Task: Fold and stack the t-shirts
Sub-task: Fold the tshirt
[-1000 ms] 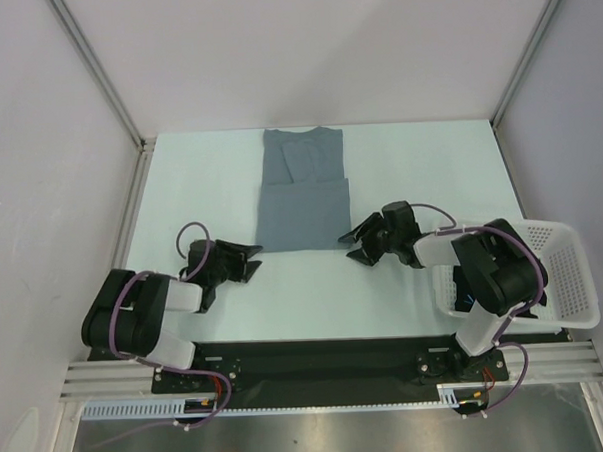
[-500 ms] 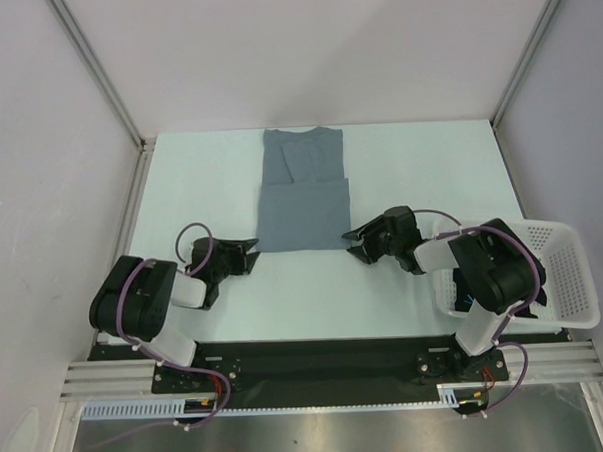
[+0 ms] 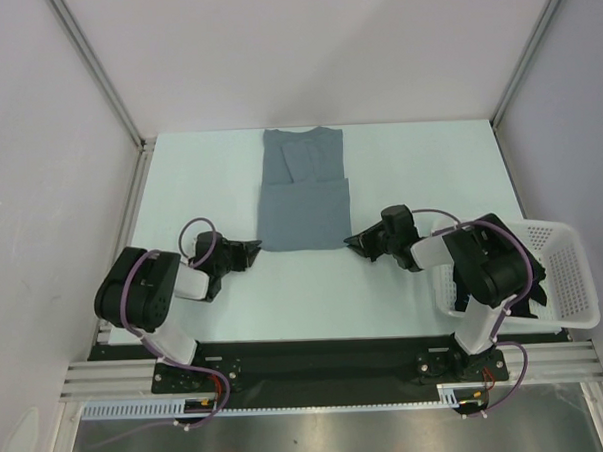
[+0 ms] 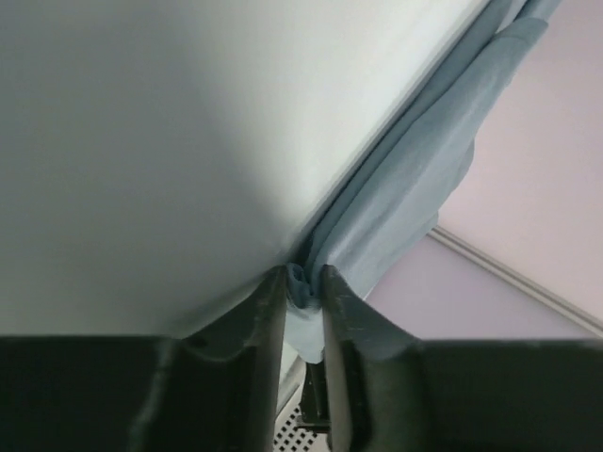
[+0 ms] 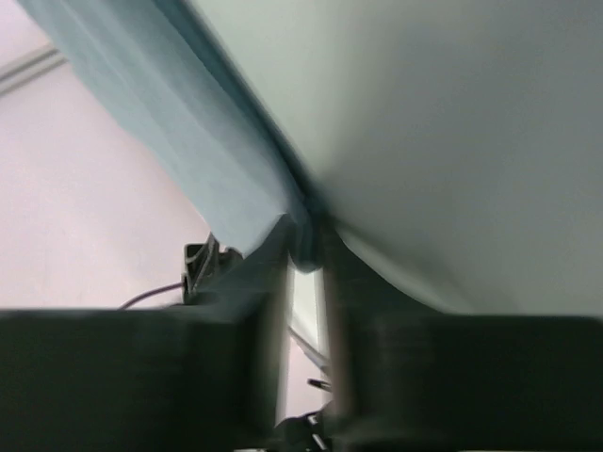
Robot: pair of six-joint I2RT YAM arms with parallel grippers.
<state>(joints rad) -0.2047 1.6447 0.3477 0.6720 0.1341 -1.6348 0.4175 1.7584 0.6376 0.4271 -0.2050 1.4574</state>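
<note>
Soft and limp, the grey-blue t-shirt (image 3: 302,201) seemed best held at its near corners, where the left gripper (image 3: 255,249) and right gripper (image 3: 350,242) each pinched cloth.

The left arm (image 3: 134,293) and right arm (image 3: 488,263) had bulky black joints, white link shells and looping purple cables (image 3: 190,231). The left hand (image 3: 253,250) and right hand (image 3: 353,242) were black.

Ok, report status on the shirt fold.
Left gripper pinched on grey-blue t-shirt, near left corner. Right gripper pinched on near right corner, view blurred. White basket beside right arm, not in the way.
</note>
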